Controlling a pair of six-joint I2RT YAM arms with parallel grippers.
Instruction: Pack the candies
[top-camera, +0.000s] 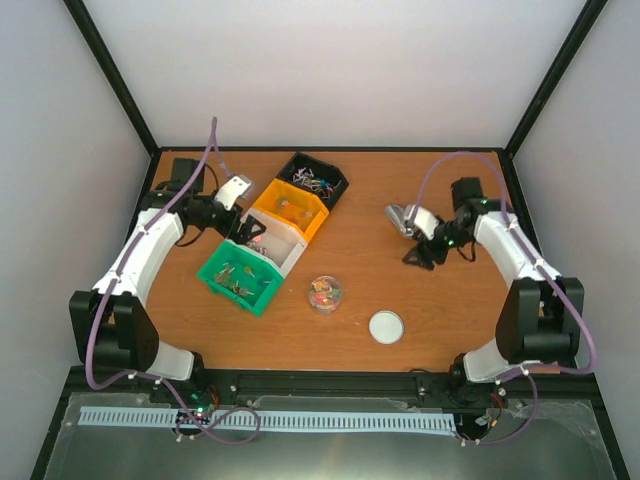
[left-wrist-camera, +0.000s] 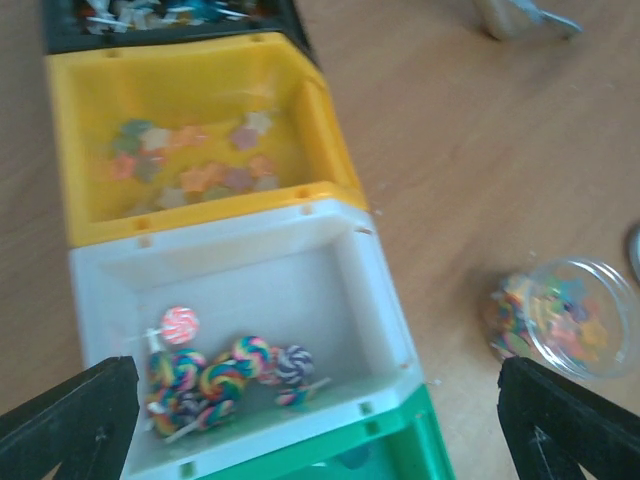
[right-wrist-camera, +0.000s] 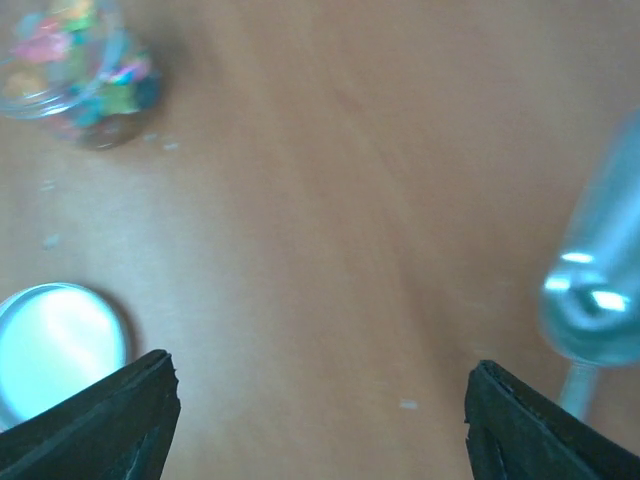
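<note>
Left tool (left-wrist-camera: 315, 385) and right tool (right-wrist-camera: 322, 375) both gape wide, gripping nothing; scoop (right-wrist-camera: 598, 290) lies beside the right.

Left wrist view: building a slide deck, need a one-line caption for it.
Open left gripper above white bin of swirl lollipops, yellow bin of star candies beyond, clear jar alongside.

Lab enclosure, white panels (top-camera: 330, 70), black frame (top-camera: 108, 70)

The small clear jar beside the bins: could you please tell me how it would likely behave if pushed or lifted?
The jar looks squat and smooth-walled, so a push would probably slide it rather than tip it. Its lid lies apart, so tilting could spill the candies inside. Being small, it is likely light.
</note>
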